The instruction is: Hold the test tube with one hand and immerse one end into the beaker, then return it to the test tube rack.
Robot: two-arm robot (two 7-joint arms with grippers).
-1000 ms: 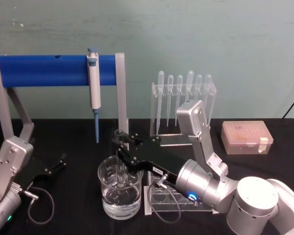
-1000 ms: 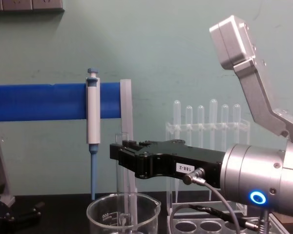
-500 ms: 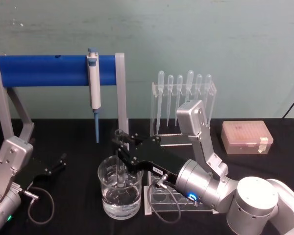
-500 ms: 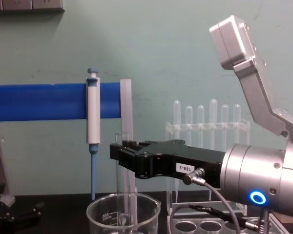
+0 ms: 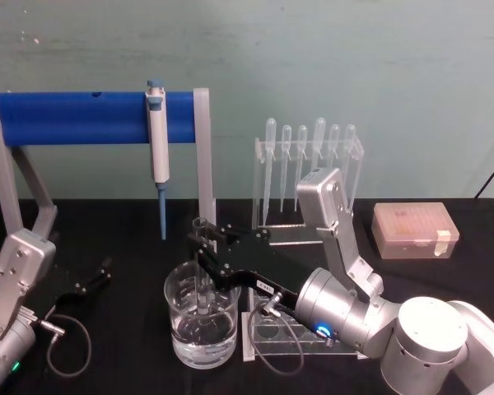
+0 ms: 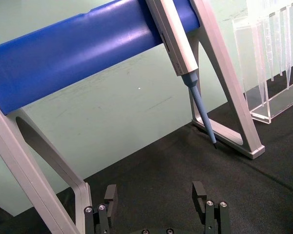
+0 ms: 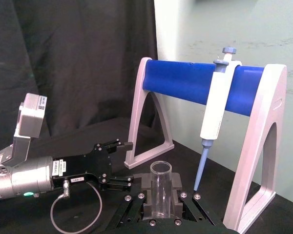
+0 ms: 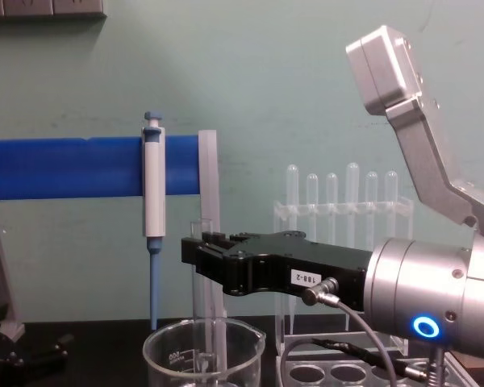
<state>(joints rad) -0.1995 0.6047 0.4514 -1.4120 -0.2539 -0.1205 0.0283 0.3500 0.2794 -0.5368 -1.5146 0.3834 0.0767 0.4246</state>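
Test tube [image 7: 160, 189] stands upright, clamped in my right gripper [image 5: 204, 250], with its lower end down inside the beaker [image 5: 179, 329] near the front of the black table [image 5: 123, 234]. Just right of the beaker sits the clear test tube rack [image 5: 267, 336]. My left gripper [image 6: 155, 194] rests at the near left, jaws apart.

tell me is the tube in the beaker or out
in: right gripper holds the tube upright, lower end inside the beaker; left gripper parked at left
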